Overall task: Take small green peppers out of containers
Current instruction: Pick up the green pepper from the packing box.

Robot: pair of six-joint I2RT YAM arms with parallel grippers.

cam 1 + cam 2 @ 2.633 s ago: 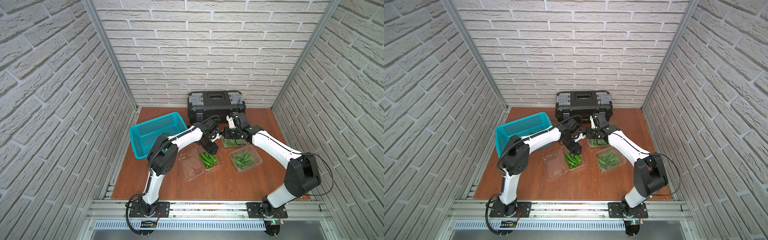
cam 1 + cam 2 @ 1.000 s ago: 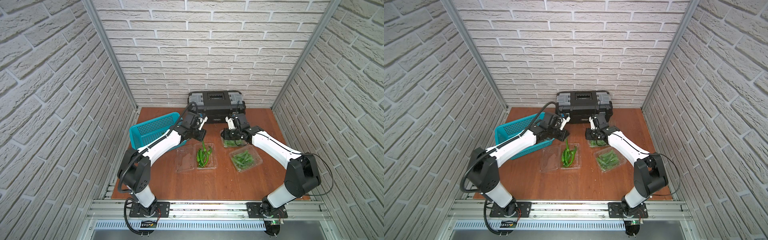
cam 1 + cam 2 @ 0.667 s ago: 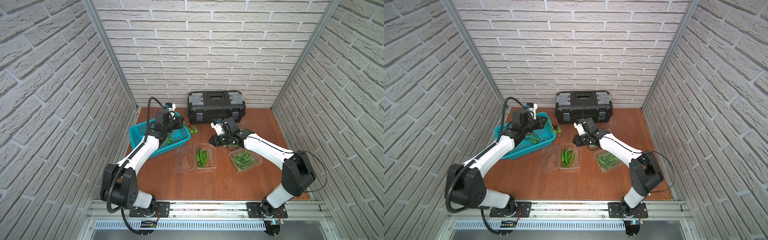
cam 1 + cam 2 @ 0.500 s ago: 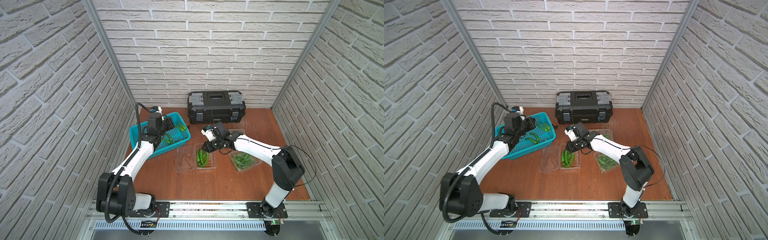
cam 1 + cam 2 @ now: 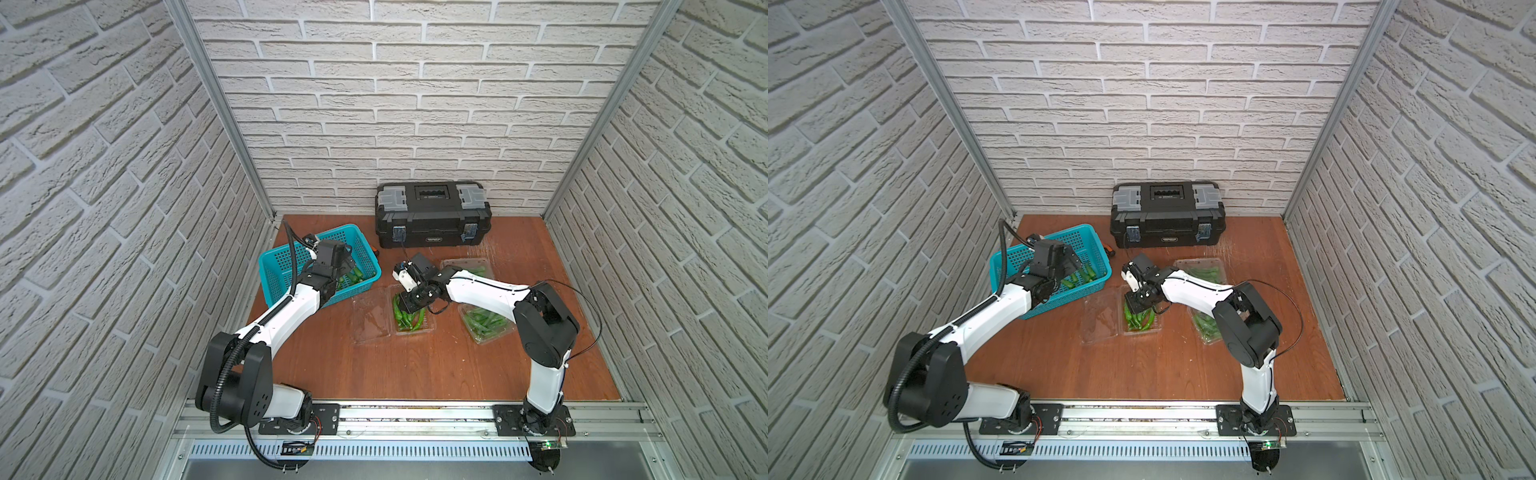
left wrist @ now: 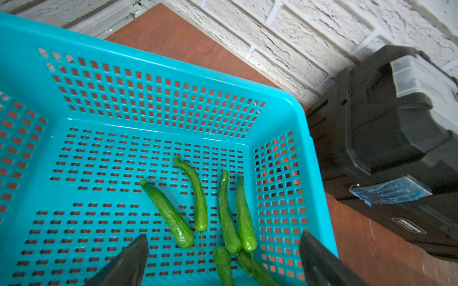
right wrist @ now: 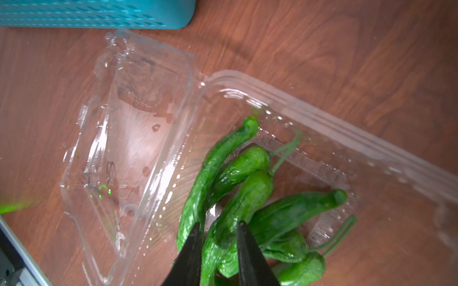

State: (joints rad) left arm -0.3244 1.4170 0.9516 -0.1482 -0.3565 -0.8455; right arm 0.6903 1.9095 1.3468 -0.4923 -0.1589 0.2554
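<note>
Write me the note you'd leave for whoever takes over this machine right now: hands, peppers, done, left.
Left hand: open, empty, above the teal basket.
Right hand: part open, fingers either side of one pepper in the open container.
Done: several peppers lie in the basket.
Left: the rest of the open container, plus the back container and the right-side container, both with peppers inside.

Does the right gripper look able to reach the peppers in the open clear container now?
Probably yes. The container's lid lies folded open, nothing covers the peppers, and the right gripper stands with its fingers either side of one pepper.
</note>
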